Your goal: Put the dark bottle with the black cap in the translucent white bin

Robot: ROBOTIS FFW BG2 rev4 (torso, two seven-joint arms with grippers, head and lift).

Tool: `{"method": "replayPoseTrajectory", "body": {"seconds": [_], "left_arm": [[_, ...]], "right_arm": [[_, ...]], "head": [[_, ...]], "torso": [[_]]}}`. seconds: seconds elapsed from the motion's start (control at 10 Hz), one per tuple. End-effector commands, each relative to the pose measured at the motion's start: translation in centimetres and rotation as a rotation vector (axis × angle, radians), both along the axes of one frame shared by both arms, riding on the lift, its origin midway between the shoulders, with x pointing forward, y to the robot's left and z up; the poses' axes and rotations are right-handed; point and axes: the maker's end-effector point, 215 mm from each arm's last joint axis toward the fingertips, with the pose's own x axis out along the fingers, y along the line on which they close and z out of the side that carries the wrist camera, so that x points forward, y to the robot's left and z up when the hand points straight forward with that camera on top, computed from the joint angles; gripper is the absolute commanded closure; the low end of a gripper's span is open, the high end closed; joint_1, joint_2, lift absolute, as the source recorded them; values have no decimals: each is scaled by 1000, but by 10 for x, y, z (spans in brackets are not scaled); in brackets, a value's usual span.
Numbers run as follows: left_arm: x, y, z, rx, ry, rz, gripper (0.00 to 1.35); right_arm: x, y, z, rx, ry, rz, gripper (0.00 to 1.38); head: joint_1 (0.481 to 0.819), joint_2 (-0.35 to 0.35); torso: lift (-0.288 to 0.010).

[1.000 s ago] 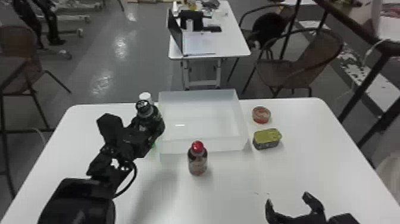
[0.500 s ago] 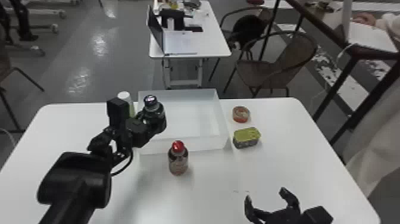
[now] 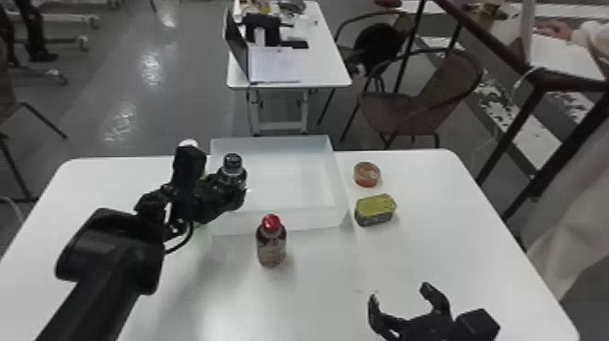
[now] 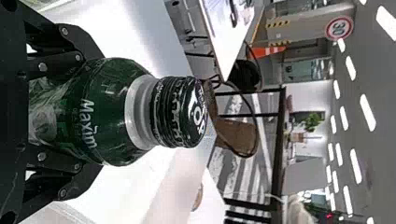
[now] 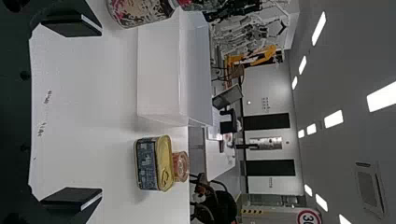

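Observation:
My left gripper (image 3: 226, 192) is at the left side of the translucent white bin (image 3: 342, 204), shut on the dark bottle (image 3: 233, 168), whose black cap points up. The bottle overlaps the bin's left wall in the head view; its height over the bin I cannot tell. In the left wrist view the dark green bottle (image 4: 112, 112) lies between the fingers of the left gripper (image 4: 60, 112). My right gripper (image 3: 398, 294) stays parked at the table's near right, open with nothing held; in the right wrist view the right gripper (image 5: 70, 114) has its fingers wide apart.
A red-capped bottle (image 3: 271, 242) stands just in front of the bin. Right of the bin are a yellow-topped tin (image 3: 375, 210) and a small round tin (image 3: 366, 174). A white cap (image 3: 188, 144) shows behind the left gripper.
The head view has swung, shifting the whole scene left. Relative to the bin, my left gripper has moved right with the dark bottle, which now overlaps the bin's left part.

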Motion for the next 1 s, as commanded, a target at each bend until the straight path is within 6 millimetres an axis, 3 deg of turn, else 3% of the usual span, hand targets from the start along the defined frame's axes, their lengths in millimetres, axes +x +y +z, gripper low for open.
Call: {"method": "replayPoseTrajectory", "body": {"seconds": [0.0, 0.1, 0.2, 0.4, 0.6, 0.9], "left_arm": [[3, 8, -1, 70, -4, -26, 394], [4, 12, 1, 53, -6, -11, 131], [6, 10, 9, 31, -32, -12, 78], [7, 5, 41, -64, -115, -1, 122], [-8, 34, 68, -132, -200, 104, 124], [-64, 99, 55, -217, -242, 328, 124]], "right_arm": [[1, 0, -1, 3, 1, -1, 87], [1, 1, 0, 6, -1, 0, 87], [0, 1, -1, 9, 2, 1, 87], [-4, -1, -2, 22, 7, -7, 87], [-3, 0, 2, 13, -2, -3, 87], [-7, -1, 3, 11, -2, -3, 88]], "head": [[695, -68], [695, -62], [695, -56], [695, -56], [695, -56], [695, 4]], "torso": [[-32], [-32], [-32], [-32], [-32], [-32]]}}
